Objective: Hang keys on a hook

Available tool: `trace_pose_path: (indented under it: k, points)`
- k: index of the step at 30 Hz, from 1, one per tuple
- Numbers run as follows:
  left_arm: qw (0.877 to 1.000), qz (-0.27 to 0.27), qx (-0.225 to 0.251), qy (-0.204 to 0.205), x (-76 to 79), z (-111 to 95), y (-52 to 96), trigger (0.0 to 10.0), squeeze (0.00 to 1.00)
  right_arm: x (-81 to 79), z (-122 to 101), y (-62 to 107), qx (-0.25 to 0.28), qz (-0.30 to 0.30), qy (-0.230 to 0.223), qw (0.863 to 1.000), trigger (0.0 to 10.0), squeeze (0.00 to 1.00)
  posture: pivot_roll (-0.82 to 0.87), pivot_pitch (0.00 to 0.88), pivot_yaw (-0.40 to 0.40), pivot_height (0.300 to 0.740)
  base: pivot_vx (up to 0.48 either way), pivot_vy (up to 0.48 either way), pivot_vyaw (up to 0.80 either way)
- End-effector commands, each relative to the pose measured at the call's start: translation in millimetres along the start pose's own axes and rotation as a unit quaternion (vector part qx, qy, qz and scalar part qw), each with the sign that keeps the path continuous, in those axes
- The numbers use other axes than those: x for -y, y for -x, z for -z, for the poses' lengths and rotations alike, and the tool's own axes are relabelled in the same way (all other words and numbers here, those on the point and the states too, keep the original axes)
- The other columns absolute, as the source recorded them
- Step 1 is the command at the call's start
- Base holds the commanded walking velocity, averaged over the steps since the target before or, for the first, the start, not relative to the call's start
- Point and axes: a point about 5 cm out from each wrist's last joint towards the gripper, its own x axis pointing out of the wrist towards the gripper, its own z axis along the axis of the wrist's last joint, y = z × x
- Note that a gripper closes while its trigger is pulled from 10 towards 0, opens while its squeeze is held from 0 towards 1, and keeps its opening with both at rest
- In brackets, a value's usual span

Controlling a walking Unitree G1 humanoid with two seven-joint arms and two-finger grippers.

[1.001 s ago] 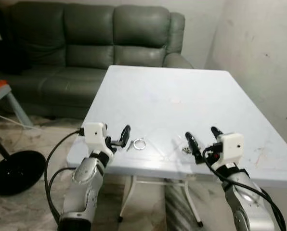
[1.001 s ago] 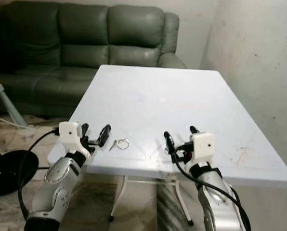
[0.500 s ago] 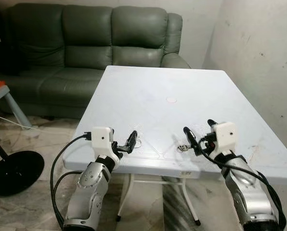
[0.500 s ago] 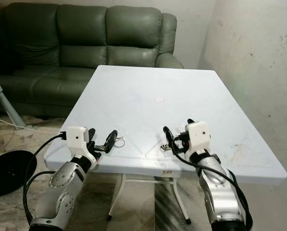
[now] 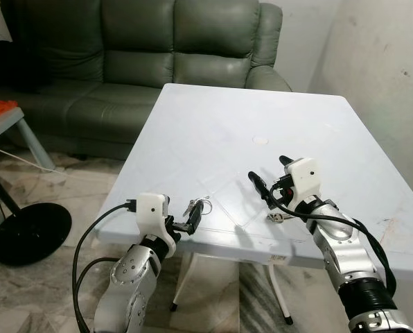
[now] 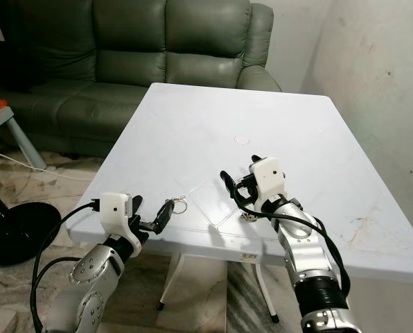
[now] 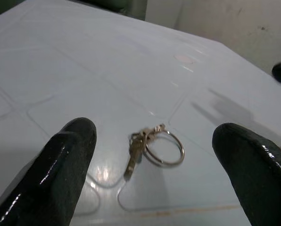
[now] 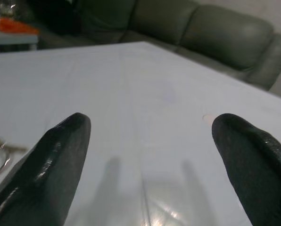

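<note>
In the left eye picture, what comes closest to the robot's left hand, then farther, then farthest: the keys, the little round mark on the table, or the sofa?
From the left hand:
1. Keys, just ahead near the table's front edge.
2. Round mark, mid-table, toward the right.
3. Sofa, behind the table.

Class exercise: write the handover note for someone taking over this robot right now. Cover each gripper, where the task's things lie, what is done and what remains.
Left gripper: open, empty, low at the near edge of the white table, aimed at the keys.
Right gripper: open, empty, above the table's near right part.
Keys: a key on a ring, flat on the table near that edge, untouched.
A second small metal item lies under the right gripper.
Done: nothing grasped.
Left: grasp the keys, find a hook, hang them.
</note>
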Motion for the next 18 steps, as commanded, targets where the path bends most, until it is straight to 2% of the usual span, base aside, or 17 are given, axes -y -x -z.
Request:
trace_pose_path:
  k: [1, 6, 8, 15, 18]
  points:
    - [1.000, 0.005, -0.001, -0.003, 3.7, -1, 1.3, 10.0, 0.00, 3.6, 3, 3.1, -0.010, -0.020, 0.010, 1.000, 10.0, 0.00, 0.03, 0.082, -0.046, 0.740, 0.000, 0.000, 0.00]
    - [1.000, 0.003, -0.005, -0.001, 3.4, -1, 2.9, 10.0, 0.00, 15.6, 16, 13.2, -0.047, -0.046, 0.020, 0.998, 10.0, 0.00, 0.03, 0.086, -0.046, 0.740, 0.000, 0.000, 0.00]
    - [1.000, 0.004, -0.006, 0.001, 5.4, -2, 2.8, 10.0, 0.00, 29.9, 20, 20.8, -0.068, -0.045, 0.042, 0.996, 10.0, 0.00, 0.03, 0.084, -0.046, 0.740, 0.000, 0.000, 0.00]
    - [1.000, 0.008, -0.006, 0.003, 7.7, -3, 2.5, 10.0, 0.00, 34.3, 22, 23.9, -0.075, -0.051, 0.047, 0.995, 10.0, 0.00, 0.03, 0.082, -0.044, 0.740, 0.000, 0.000, 0.00]
    - [1.000, 0.008, -0.006, 0.004, 8.5, -3, 1.5, 10.0, 0.00, 33.6, 27, 28.8, -0.089, -0.075, 0.054, 0.992, 10.0, 0.00, 0.03, 0.079, -0.044, 0.740, 0.000, 0.000, 0.00]
